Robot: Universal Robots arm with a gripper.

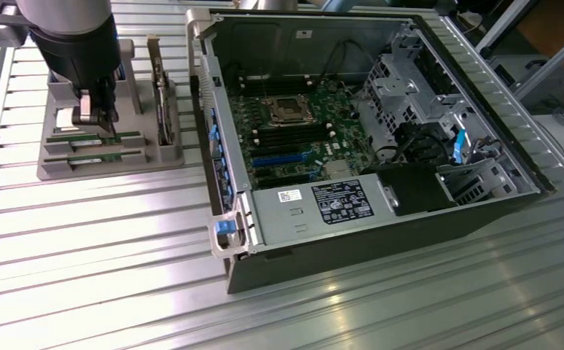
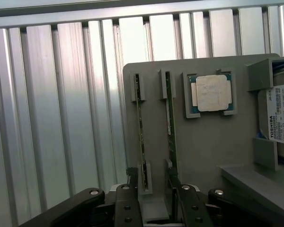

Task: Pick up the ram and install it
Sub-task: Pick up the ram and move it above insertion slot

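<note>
Two ram sticks stand on edge in a grey holder (image 2: 213, 142): one ram (image 2: 139, 123) and a second ram (image 2: 170, 123) beside it. In the exterior view the same green sticks (image 1: 92, 140) lie in the holder (image 1: 156, 157) at the exterior view's left, under the arm. My gripper (image 1: 98, 125) hangs just above their end, open and holding nothing. In the wrist view the gripper (image 2: 156, 205) has one black finger (image 2: 131, 201) over the end of the first stick and the other finger (image 2: 185, 203) by the second. I cannot tell which stick lies between them.
A square silver processor (image 2: 212, 93) and a hard drive (image 2: 280, 113) share the holder. The open computer case (image 1: 476, 219) lies at the exterior view's right, its motherboard (image 1: 292, 138) exposed, with dark memory slots (image 1: 280, 135) below the processor socket (image 1: 287, 109). Ribbed aluminium table (image 1: 87, 240) all around.
</note>
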